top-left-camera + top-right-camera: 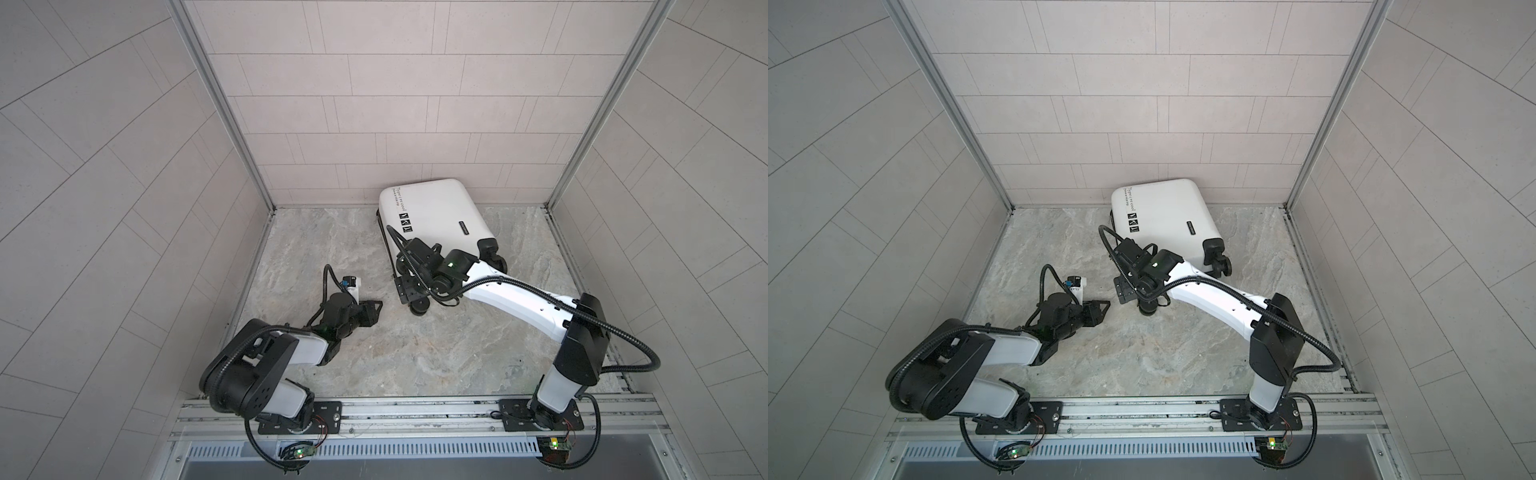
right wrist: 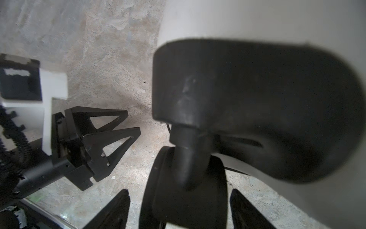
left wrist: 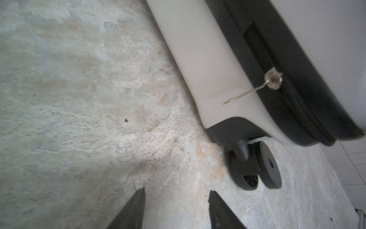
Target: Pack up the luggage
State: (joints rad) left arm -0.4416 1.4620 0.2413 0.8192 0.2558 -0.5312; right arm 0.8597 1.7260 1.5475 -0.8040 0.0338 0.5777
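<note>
White hard shell, black trim: the luggage (image 1: pixel 436 216) lies flat and closed on the floor at about 1 o'clock from the floor's centre. Its top end is against the back wall and its wheels point to about 5 o'clock.

- Right gripper (image 2: pixel 179 198): the fingers stand wide on either side of the nearest wheel (image 1: pixel 419 308). A thin gap shows on each side, so I don't read it as a clamp. My guess is that I'm bracing that corner, or getting ready to drag the case off the wall.
- Left gripper (image 3: pixel 177 191): low at 9 o'clock of that wheel and aimed toward 3 o'clock. The fingers are partly apart with only bare floor between them, holding nothing.
- The zip pull (image 3: pixel 274 80) hangs free on the side seam. It seems the likely target (thin metal tab, so a fiddly pinch).
- I see nothing loose to pack anywhere, so I judge the zip to be the step in hand.

Surface: a marbled grey-beige stone-look floor (image 1: pixel 374 361), matte and slightly rough; the wheels may roll under a push.

Room: pale tiled walls (image 1: pixel 374 104) on three sides, with an aluminium rail (image 1: pixel 415 409) at 6 o'clock carrying both arm bases.
</note>
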